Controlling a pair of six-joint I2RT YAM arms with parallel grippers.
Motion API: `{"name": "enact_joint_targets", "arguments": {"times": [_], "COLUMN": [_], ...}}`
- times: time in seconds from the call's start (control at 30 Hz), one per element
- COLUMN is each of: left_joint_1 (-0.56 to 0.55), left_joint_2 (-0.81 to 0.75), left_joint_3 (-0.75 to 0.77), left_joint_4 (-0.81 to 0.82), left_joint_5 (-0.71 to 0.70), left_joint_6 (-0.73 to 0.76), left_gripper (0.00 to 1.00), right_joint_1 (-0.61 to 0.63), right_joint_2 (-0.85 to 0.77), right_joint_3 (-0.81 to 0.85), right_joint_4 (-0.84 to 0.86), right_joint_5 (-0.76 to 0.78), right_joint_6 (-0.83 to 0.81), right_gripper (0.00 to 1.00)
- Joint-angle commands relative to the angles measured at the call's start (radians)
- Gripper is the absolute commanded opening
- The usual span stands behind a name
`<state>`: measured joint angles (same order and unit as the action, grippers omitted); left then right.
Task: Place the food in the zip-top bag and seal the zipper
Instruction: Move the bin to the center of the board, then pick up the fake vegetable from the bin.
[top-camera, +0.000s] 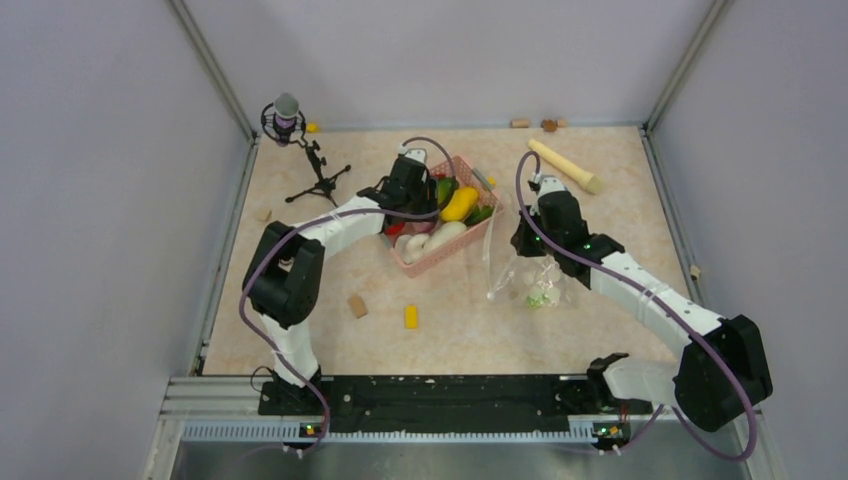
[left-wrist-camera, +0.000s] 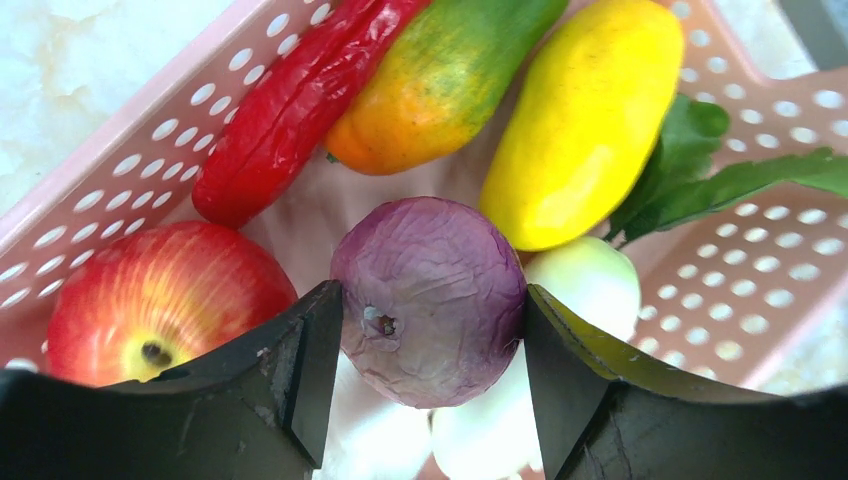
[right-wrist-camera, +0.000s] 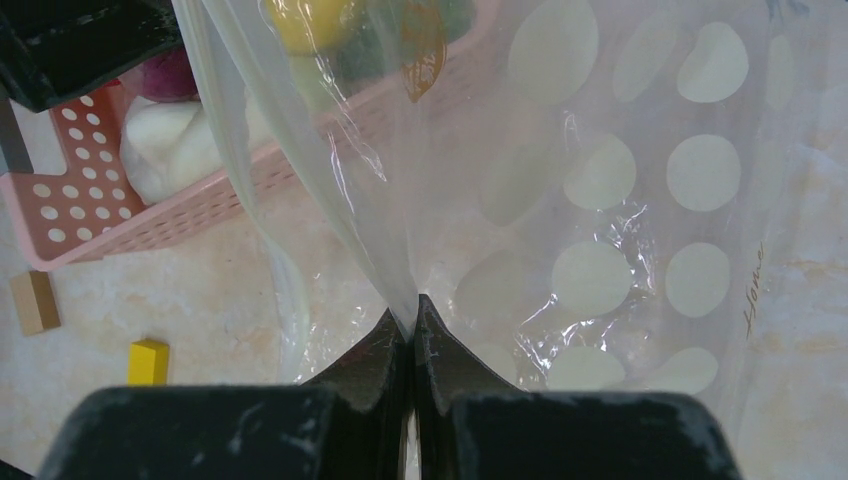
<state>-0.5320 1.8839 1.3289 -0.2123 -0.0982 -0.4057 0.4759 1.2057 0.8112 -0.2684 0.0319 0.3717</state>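
Note:
The pink basket holds the food: a red apple, red chili, orange-green mango, yellow mango and white pieces. My left gripper is down inside the basket, and both fingers press the sides of the purple onion. To the right, my right gripper is shut on a fold of the clear dotted zip-top bag, holding it up off the table. I cannot make out the zipper strip.
A microphone on a tripod stands at the back left. A wooden rolling pin lies at the back right. A tan block and a yellow block lie in front of the basket. Something green shows at the bag's lower end.

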Motion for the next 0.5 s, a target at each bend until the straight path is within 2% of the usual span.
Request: {"name": "enact_joint_targets", "arguments": {"times": [0.0,0.3,0.47], "left_joint_1": [-0.016,-0.068,-0.101], "left_joint_2": [-0.149,-0.341,-0.425], "left_joint_3": [-0.013,-0.122,-0.201], "left_joint_4": [0.008,0.090,0.197], "left_joint_5": [-0.044,0.085,0.408], "left_joint_6": [-0.019,0.017,0.051], "left_gripper": [0.03,0.01,0.00], "right_joint_1": [0.007,0.008,0.008], "right_joint_2": [-0.005,-0.015,-0.033], "right_joint_3": [-0.006,-0.009,-0.001], "right_joint_4": [0.044,0.046,0.027], "right_joint_5": [-0.003,-0.027,-0.064], "right_joint_6": [0.011,0.013,0.011], "right_gripper": [0.00,0.00,0.00]}}
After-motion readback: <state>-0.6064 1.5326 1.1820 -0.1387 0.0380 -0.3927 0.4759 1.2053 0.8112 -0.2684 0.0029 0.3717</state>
